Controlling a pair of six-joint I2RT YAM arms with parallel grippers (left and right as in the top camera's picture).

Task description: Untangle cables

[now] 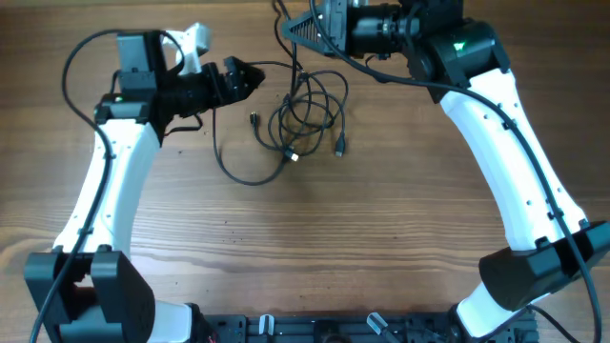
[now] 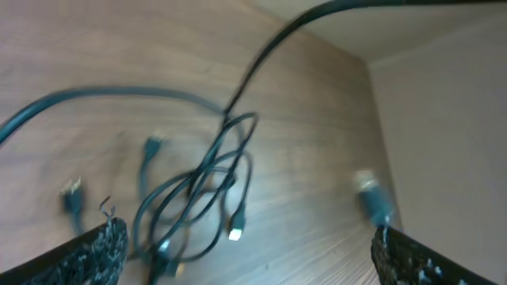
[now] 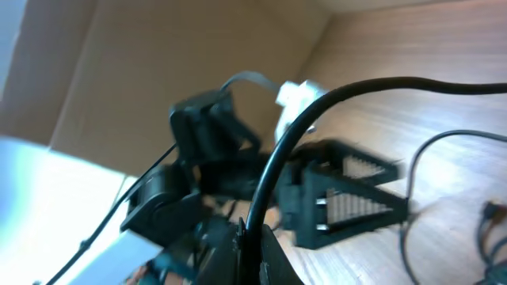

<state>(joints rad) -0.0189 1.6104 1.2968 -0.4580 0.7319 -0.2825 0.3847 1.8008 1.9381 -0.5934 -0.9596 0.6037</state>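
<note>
The cables (image 1: 307,112) lie in a loose knot of overlapping loops near the far middle of the wooden surface (image 1: 381,238). Small plug ends (image 1: 338,148) stick out around the bundle, and one long loop trails off toward the left arm's side. From the top of the knot a single strand (image 2: 317,12) rises off the wood. The right claw (image 1: 303,36) is closed tight on it; its wrist view shows the cord running out from between its fingers (image 3: 252,245). The left claw (image 1: 250,78) sits just beside the bundle with its jaws spread fully wide and nothing between them. Its own camera looks down on the knot through the gap (image 2: 249,241).

The step in hand looks like the first separation: one cord is held up and the other arm is lining up for a second hold. The next move probably calls for the left claw to close on a different loop or a plug end. The arms would then draw apart gently, so the crossings slide free rather than tighten.
</note>
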